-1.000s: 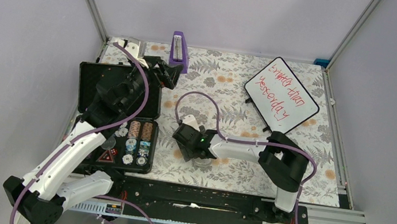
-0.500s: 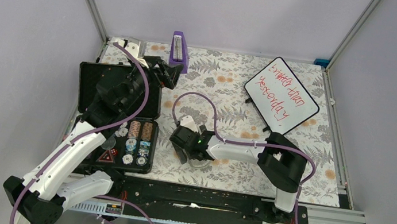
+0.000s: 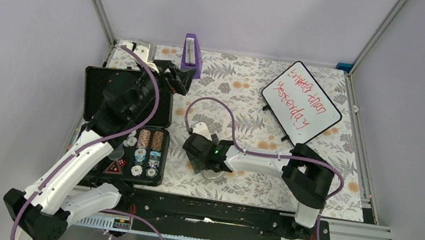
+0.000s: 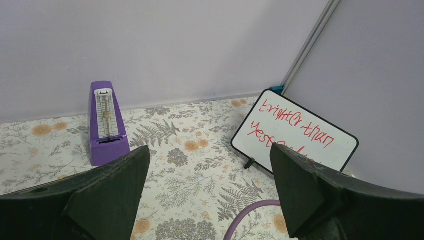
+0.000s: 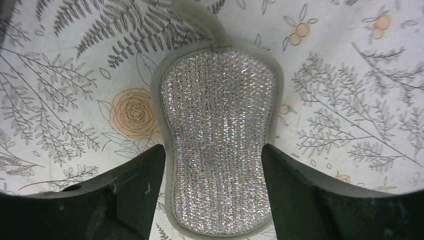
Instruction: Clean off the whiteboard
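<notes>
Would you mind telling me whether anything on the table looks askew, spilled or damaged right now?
Only the whiteboard stands out: at the far right it sits diagonally to the table edges, red writing not yet erased. The poker chip case lies open; nothing looks spilled or damaged.

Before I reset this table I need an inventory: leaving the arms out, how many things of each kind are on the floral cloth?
Whiteboard, red writing: 1
Purple metronome: 1
Black poker-chip case, open: 1
Silvery pad: 1
Total: 4
A whitish item in the far left corner is too unclear to name, so it is not counted.
</notes>
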Controlling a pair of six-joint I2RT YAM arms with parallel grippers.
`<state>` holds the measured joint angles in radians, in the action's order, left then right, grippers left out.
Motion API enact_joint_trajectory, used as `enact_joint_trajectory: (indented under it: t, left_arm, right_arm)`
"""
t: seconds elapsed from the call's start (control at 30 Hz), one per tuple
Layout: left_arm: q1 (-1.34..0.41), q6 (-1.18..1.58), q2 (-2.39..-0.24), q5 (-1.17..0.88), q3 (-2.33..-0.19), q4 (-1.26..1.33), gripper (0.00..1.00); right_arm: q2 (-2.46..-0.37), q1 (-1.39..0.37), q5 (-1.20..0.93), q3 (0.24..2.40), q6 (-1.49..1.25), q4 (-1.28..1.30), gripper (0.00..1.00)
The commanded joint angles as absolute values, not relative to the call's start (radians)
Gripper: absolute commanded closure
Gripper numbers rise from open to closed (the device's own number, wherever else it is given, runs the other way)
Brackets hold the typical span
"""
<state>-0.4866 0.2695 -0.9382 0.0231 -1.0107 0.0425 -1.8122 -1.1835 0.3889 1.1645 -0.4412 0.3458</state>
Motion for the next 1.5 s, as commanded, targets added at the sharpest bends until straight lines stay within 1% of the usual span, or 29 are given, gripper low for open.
enact_joint_trajectory:
  t: [0.0, 0.17, 0.37, 0.4, 0.47, 0.67, 0.73, 0.77, 0.93, 1.13, 1.27, 1.37, 1.47]
  left_arm:
    - [-0.49, 0.262, -0.936, 0.041, -1.035, 0.063, 0.01]
    - [-0.491, 0.262, -0.936, 0.043, -1.035, 0.063, 0.01]
    - [-0.49, 0.258, -0.93, 0.054, -1.035, 0.061, 0.01]
    - [-0.49, 0.258, -0.929, 0.056, -1.034, 0.061, 0.01]
    - [-0.491, 0.258, -0.928, 0.06, -1.034, 0.061, 0.01]
    - [-0.491, 0.259, -0.932, 0.052, -1.033, 0.061, 0.01]
    - [-0.491, 0.259, -0.933, 0.053, -1.034, 0.062, 0.01]
    - [-0.491, 0.259, -0.933, 0.054, -1.034, 0.063, 0.01]
    - [-0.49, 0.259, -0.931, 0.055, -1.034, 0.062, 0.01]
    - [-0.49, 0.258, -0.926, 0.057, -1.034, 0.061, 0.01]
    - [-0.491, 0.259, -0.932, 0.058, -1.034, 0.061, 0.01]
    - [-0.49, 0.263, -0.935, 0.052, -1.034, 0.061, 0.01]
    - [-0.491, 0.27, -0.939, 0.043, -1.034, 0.061, 0.01]
  right_arm:
    - [-1.86, -1.193, 0.361, 1.181, -0.446, 0.325, 0.23]
    - [-1.922, -1.202, 0.338, 1.18, -0.46, 0.313, 0.22]
    - [-1.958, -1.206, 0.361, 1.165, -0.48, 0.307, 0.34]
    - [-1.957, -1.206, 0.37, 1.161, -0.481, 0.308, 0.38]
    - [-1.948, -1.206, 0.398, 1.156, -0.483, 0.312, 0.5]
    - [-1.884, -1.206, 0.462, 1.138, -0.482, 0.319, 0.79]
    - [-1.863, -1.204, 0.495, 1.135, -0.479, 0.32, 0.92]
    - [-1.854, -1.204, 0.522, 1.135, -0.479, 0.329, 1.0]
    - [-1.807, -1.187, 0.658, 1.138, -0.466, 0.372, 1.0]
    - [-1.7, -1.08, 0.72, 1.088, -0.422, 0.386, 1.0]
    - [-1.603, -0.928, 0.777, 1.039, -0.391, 0.402, 1.0]
    - [-1.541, -0.769, 0.842, 1.03, -0.341, 0.401, 1.0]
    - [-1.513, -0.591, 0.872, 1.073, -0.265, 0.401, 1.0]
